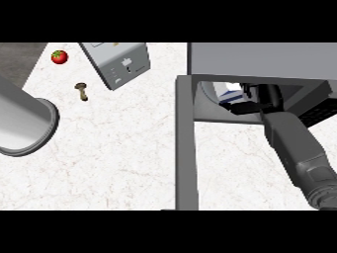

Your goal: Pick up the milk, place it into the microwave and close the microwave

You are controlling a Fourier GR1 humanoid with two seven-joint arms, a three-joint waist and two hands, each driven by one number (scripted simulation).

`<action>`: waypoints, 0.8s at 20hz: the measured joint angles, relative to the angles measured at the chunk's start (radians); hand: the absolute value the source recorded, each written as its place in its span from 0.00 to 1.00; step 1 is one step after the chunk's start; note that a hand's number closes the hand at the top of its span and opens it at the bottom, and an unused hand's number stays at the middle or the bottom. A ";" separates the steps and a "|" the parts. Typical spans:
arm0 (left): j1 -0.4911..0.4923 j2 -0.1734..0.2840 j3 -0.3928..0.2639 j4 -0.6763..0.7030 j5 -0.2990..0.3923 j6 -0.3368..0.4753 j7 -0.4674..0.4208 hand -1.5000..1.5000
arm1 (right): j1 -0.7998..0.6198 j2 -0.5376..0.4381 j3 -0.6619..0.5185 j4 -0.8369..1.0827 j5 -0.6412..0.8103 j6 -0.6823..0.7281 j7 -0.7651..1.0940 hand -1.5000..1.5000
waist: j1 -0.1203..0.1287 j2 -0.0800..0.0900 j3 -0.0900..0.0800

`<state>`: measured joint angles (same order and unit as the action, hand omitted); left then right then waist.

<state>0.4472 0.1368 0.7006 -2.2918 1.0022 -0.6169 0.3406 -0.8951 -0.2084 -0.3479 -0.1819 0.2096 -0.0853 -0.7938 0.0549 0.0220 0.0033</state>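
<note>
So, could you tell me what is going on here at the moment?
The robot's right hand is reaching into the open microwave, where the milk carton sits just by its fingers. Whether the hand is gripping the milk cannot be made out. The microwave door is swung wide open. A big pale grey cylinder stands at the left; the left arm is out of view. A tomato and a small mushroom lie on the counter.

Matt grey metal microwave [273,57], veined white marble-look counter [112,163], glossy tomato [59,57]
</note>
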 measured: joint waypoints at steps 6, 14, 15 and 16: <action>-0.044 0.021 -0.008 0.015 -0.001 0.001 -0.001 0.00 | -0.064 -0.040 0.020 0.024 0.040 -0.103 0.047 1.00 | 0.029 0.015 0.000; -0.088 0.047 -0.016 0.049 -0.001 -0.003 0.000 0.00 | -0.101 -0.086 0.016 0.050 0.058 -0.231 0.093 1.00 | 0.059 0.029 0.000; -0.093 0.056 -0.015 0.055 0.002 -0.001 0.003 0.00 | -0.100 -0.087 0.013 0.052 0.056 -0.239 0.094 1.00 | 0.061 0.028 -0.001; -0.101 0.060 -0.015 0.059 0.000 -0.001 0.002 0.00 | -0.100 -0.088 0.010 0.054 0.052 -0.246 0.096 1.00 | 0.063 0.028 -0.002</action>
<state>0.3462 0.1971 0.6855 -2.2325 1.0020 -0.6182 0.3428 -0.9951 -0.2963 -0.3382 -0.1281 0.2620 -0.3309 -0.6981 0.1174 0.0499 0.0015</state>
